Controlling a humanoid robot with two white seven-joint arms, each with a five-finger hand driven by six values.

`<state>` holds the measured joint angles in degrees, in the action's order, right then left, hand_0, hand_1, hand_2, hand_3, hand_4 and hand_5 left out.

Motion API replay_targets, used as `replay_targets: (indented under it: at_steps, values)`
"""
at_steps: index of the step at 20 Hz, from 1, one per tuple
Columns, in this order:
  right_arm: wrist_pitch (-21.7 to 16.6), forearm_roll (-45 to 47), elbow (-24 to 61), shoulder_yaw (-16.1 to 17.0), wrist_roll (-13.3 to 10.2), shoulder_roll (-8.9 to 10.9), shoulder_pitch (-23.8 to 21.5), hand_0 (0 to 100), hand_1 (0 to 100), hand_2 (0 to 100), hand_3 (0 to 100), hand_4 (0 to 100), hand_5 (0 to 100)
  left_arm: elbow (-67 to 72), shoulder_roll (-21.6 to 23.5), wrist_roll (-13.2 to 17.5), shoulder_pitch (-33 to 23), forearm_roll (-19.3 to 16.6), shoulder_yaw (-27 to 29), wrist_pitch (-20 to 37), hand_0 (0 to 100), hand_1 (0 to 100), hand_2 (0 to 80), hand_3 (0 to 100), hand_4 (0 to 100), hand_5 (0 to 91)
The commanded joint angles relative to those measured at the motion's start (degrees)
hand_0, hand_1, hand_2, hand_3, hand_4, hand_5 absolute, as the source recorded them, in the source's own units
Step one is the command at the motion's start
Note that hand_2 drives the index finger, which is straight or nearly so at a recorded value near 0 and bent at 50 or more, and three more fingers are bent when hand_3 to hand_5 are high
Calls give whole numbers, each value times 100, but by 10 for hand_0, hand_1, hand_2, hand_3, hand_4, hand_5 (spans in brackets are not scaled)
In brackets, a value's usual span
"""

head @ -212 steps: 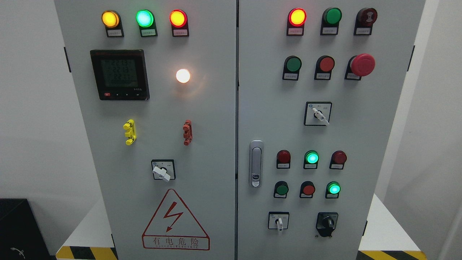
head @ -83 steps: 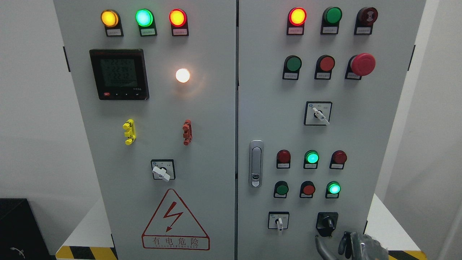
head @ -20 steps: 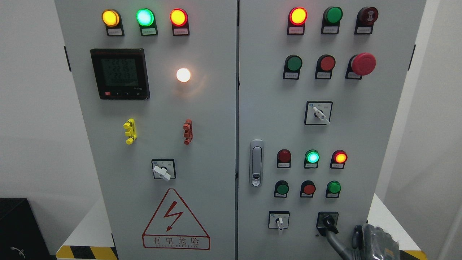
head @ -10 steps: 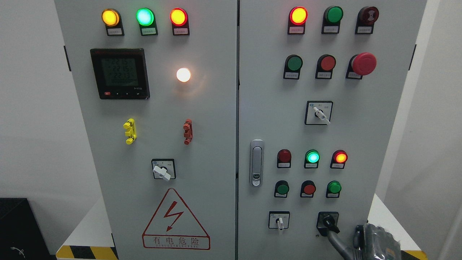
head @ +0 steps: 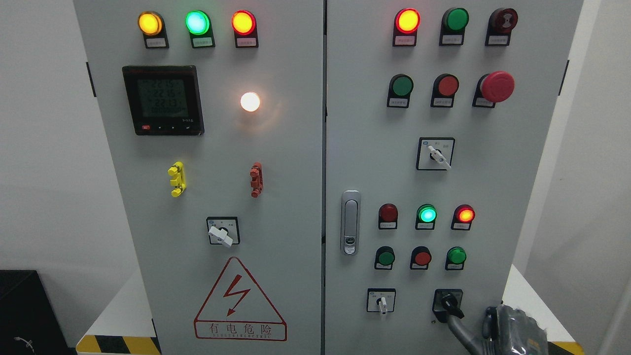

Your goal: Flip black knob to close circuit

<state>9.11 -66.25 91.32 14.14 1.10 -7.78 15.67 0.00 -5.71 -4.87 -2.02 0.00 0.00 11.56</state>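
Grey cabinet doors (head: 276, 162) fill your view, lamps and switches spread over both, with white walls at either side and a strip of yellow-and-black hazard tape along the bottom edge. Look to the bottom right of the right-hand door: the black knob (head: 449, 302) sits on its black square plate, just right of the small white selector switch (head: 381, 301) and below the unlit green lamp (head: 456, 256). Its pointer runs on a slant — from upper left down to lower right — so the long axis leans toward the right hand.

Your right hand (head: 512, 331) comes in at the bottom right corner, wrapped in grey covering. One long grey finger (head: 461, 331) reaches up and to the left, and its tip meets the lower end of the knob's pointer, touching or very nearly so. The other fingers (head: 489, 320) look curled back against the palm; none closes around the knob, so this is a one-finger push and no pinch. Your left hand is out of sight.

So the knob lies up and to the left of the palm, at the very end of that stretched finger. Above, the red lamp (head: 465, 214) glows beside the lit green one (head: 426, 214) — I judge the flip is likely made already. If so, draw the finger back down and right along its own line, clear of the pointer.
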Motion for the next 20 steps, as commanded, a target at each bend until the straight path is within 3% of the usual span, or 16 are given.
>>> replay_targets:
  at_steps: [1, 9, 20]
  values:
    - [-40, 33, 88, -60, -48, -5, -63, 0, 160, 786, 927, 780, 819, 123, 0, 12, 0, -123, -123, -5, 120, 556, 0, 0, 0, 0]
    - [-41, 86, 88, -455, -57, 4, -187, 0, 160, 784, 926, 778, 819, 123, 0, 4, 0, -123, -114, 4, 120, 556, 0, 0, 0, 0]
    - [-102, 129, 96, -684, -83, 4, -257, 0, 160, 778, 924, 775, 812, 123, 0, 4, 0, -123, -123, -5, 120, 556, 0, 0, 0, 0]
